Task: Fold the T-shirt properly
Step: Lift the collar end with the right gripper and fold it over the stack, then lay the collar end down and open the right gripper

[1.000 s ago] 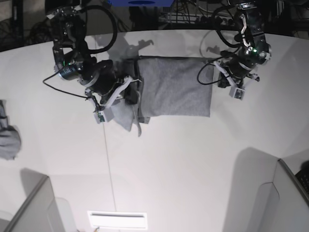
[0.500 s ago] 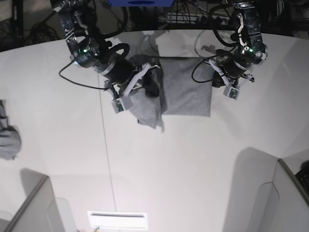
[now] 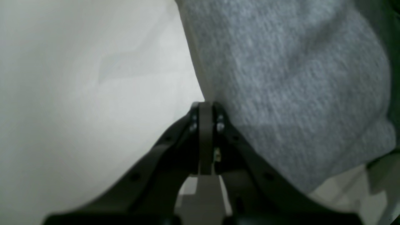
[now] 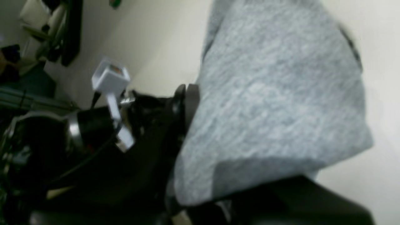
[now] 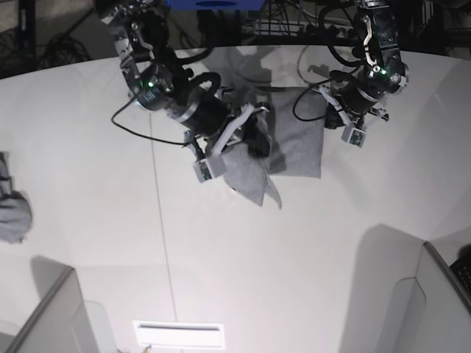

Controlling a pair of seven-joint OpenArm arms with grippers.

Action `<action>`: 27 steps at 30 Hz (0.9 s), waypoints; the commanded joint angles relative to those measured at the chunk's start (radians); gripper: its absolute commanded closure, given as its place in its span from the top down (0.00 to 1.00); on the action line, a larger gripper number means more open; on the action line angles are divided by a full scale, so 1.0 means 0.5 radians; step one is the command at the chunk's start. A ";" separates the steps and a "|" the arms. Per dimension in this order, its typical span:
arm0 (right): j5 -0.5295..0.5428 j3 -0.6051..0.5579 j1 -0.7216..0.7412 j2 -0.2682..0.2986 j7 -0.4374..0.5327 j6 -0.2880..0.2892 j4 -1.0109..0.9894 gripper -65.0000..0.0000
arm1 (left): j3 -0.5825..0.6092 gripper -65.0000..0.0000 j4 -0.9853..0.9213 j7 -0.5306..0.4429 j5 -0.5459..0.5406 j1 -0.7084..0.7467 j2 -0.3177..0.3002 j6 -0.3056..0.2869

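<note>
A: Where is the T-shirt point(image 5: 294, 140) at this moment?

B: It lies at the far side of the white table point(image 5: 294, 250), between the two arms. It is a heather-grey knit, soft and a little fuzzy, with a fine speckled texture in the wrist views. The part near the left arm is flat and has a straight edge. The other side is lifted and hangs down in a loose, pointed flap.

A: What does the right gripper point(image 5: 254, 138) do?

B: It is clamped on the T-shirt. Its black jaws are closed over the raised edge, and the cloth drapes from them in a wide smooth sheet, with a thick folded hem at the bottom in the right wrist view.

A: And the left gripper point(image 3: 204, 107)?

B: Its two dark fingers are pressed together, with no gap between the tips. The tips are at the edge of the T-shirt, above the table, but I cannot tell if any cloth is pinched there.

A: How does the table look?

B: Matte and smooth, with a thin seam line. At the far left edge there is a small grey cloth lump point(image 5: 13, 213), well apart from the T-shirt.
</note>
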 commanded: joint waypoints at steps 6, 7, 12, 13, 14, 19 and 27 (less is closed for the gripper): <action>0.008 -0.003 0.035 -0.053 0.040 -0.156 -0.085 0.00 | -0.004 0.00 0.025 0.022 0.012 0.008 -0.040 -0.001; 0.008 -0.003 0.051 -0.056 0.040 -0.156 -0.103 0.00 | -0.001 0.00 0.025 0.022 0.012 0.008 -0.043 -0.001; 0.008 -0.168 0.140 -0.059 0.046 -0.198 -0.208 0.00 | -0.016 0.00 0.025 0.022 0.012 0.008 -0.043 -0.001; 0.008 -0.202 0.149 -0.062 0.049 -0.248 -0.211 0.00 | -0.016 0.00 0.025 0.022 0.012 0.008 -0.043 -0.001; 0.008 -0.233 0.176 -0.071 0.049 -0.297 -0.214 0.00 | -0.013 0.00 0.025 0.022 0.012 0.008 -0.043 -0.001; 0.008 -0.402 0.312 -0.083 0.049 -0.527 -0.343 0.00 | -0.016 0.00 0.031 0.022 0.012 0.027 -0.043 -0.001; 0.008 -0.506 0.382 -0.083 0.049 -0.693 -0.416 0.00 | -0.019 0.00 0.096 0.022 0.009 0.036 -0.077 -0.001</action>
